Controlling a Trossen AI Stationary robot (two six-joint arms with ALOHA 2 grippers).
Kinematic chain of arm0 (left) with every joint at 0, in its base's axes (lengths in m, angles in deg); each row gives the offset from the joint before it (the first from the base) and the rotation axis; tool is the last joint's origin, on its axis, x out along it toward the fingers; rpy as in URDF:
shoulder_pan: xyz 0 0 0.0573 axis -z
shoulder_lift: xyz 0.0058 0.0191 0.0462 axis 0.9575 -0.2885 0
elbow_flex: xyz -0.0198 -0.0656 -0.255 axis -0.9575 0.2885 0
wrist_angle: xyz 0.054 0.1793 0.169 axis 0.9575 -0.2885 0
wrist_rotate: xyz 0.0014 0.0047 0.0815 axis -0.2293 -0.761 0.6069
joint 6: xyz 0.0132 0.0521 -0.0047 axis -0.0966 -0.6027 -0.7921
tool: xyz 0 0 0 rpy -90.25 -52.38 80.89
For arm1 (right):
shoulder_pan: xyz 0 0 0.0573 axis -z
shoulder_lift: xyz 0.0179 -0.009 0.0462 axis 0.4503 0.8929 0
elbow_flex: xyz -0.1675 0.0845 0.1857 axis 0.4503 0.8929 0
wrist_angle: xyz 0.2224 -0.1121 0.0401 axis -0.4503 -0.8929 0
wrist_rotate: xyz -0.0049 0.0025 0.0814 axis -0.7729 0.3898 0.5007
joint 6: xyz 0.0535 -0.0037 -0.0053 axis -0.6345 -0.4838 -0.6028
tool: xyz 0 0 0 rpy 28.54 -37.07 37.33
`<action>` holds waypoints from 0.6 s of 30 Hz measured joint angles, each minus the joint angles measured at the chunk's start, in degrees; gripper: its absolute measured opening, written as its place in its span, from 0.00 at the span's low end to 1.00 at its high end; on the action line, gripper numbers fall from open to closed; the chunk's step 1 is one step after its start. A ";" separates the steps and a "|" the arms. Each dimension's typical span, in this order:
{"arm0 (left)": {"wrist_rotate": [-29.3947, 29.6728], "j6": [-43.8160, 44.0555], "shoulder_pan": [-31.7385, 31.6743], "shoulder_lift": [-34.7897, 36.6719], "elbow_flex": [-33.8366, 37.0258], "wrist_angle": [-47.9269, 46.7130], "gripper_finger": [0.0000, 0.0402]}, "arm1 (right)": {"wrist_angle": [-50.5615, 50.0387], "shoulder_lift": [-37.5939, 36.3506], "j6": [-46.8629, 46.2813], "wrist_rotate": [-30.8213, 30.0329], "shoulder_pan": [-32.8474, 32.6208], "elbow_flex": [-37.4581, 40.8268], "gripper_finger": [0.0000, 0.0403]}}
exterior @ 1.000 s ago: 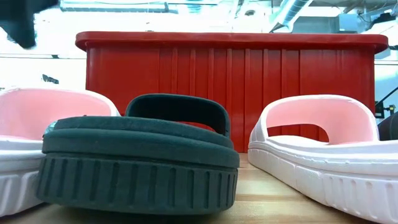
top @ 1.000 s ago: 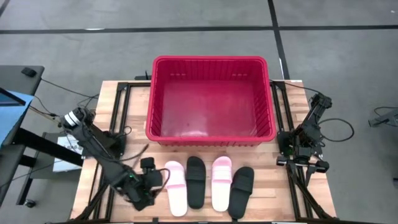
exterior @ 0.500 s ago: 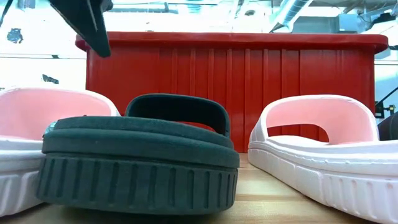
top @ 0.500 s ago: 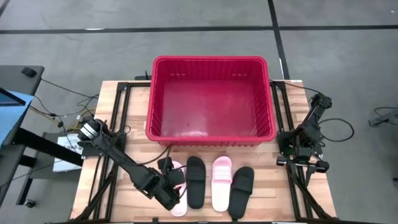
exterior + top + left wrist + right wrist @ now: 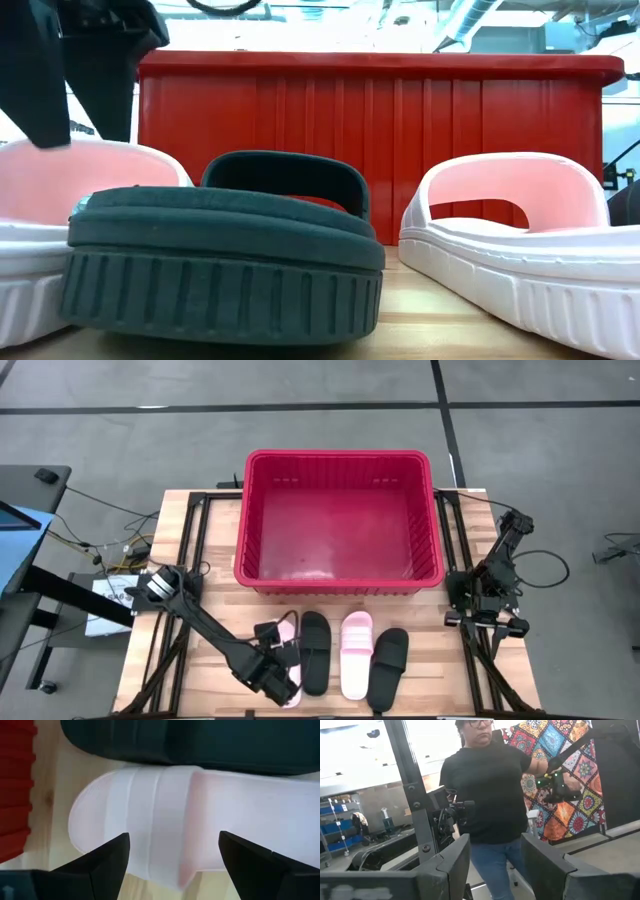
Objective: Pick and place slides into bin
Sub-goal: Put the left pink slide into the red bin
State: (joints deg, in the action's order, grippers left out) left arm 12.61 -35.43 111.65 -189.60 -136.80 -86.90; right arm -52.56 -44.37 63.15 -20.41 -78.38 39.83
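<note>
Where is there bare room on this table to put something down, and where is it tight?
The bin holds nothing: the largest free space. Bare wood shows between its front wall and the slides' toes, and right of the outer black slide. Crowded: the four slides side by side, the open left end effector over the leftmost pink slide.

Four slides (image 5: 340,657) side by side on table (image 5: 430,660), bin (image 5: 338,585) behind them

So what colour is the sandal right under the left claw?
Pale pink sandal, clearest in the left wrist view, between the open left claw.
</note>
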 joint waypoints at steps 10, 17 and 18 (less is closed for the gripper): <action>1.21 2.83 -0.81 0.07 0.25 -0.49 0.74 | -0.68 0.00 -0.01 0.00 0.00 -0.01 0.41; -0.36 1.78 -0.81 0.07 0.25 0.83 0.74 | -1.37 0.00 0.00 0.00 0.00 -0.02 0.41; -0.39 1.80 -0.89 0.08 0.25 0.79 0.74 | -1.39 0.01 -0.01 0.00 -0.01 -0.02 0.41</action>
State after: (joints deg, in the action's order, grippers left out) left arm 12.22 -33.63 110.76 -189.52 -136.55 -86.11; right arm -53.95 -44.36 63.14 -20.41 -78.40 39.81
